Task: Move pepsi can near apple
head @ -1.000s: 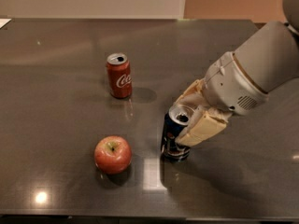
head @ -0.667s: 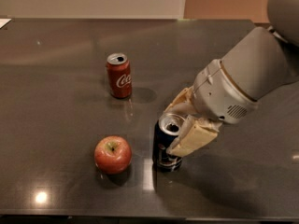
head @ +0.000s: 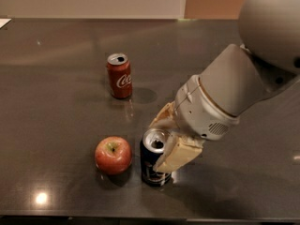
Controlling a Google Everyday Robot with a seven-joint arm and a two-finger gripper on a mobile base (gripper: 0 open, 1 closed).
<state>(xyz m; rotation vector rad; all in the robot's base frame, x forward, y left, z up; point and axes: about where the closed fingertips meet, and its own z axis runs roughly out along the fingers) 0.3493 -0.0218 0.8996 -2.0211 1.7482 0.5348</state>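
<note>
The pepsi can (head: 151, 165), dark navy with an open silver top, stands upright on the dark table just right of the apple (head: 113, 154), a small gap between them. The apple is round and red with a yellowish patch at its stem. My gripper (head: 161, 142) reaches in from the right; its cream-coloured fingers (head: 177, 156) sit on either side of the can's upper part and are opening.
A red Coca-Cola can (head: 119, 75) stands upright farther back on the table (head: 56, 78), behind and above the apple. The table's front edge runs along the bottom of the view. My large grey arm (head: 243, 83) fills the right side.
My gripper has carried the pepsi can leftward toward the apple. The can now stands right beside it. The apple and the red can have not moved.
</note>
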